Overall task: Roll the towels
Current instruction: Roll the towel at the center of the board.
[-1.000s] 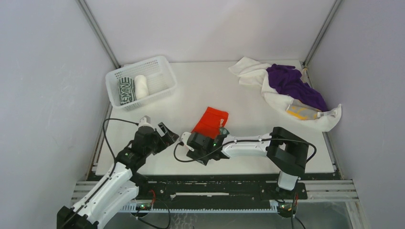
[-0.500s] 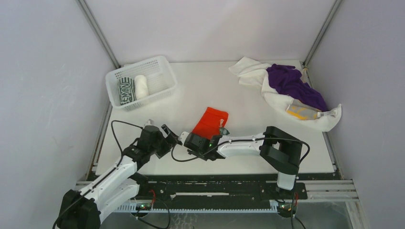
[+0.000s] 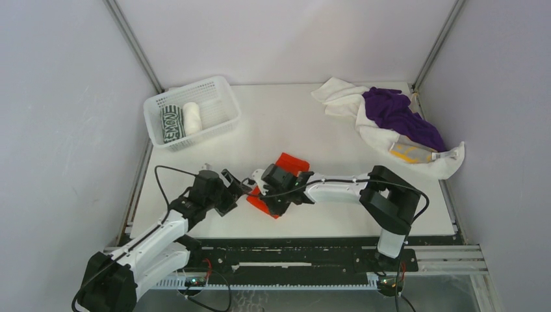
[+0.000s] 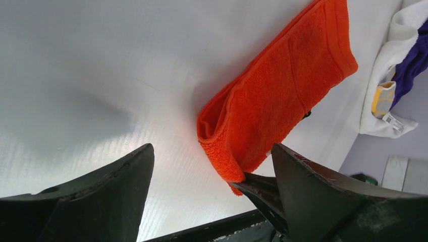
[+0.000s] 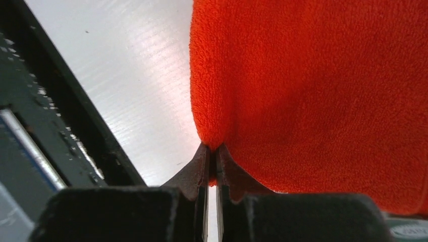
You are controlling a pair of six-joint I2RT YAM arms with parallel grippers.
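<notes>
Orange-red terry towel [image 3: 292,162]: mid-section hidden under right gripper [image 5: 212,147] body in top view. Right wrist view: cloth ahead of pinching fingertips runs off top, right edges. Left wrist view: right gripper mostly hidden behind left gripper [image 4: 212,146] right-hand finger.

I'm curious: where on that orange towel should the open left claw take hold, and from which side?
Probably the orange towel at its folded near-left edge, approached from the left. That thick fold faces the open left claw, while the right claw pinches the near corner beside it.

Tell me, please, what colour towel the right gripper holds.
The towel is orange-red, clearest in the right wrist view.
</notes>
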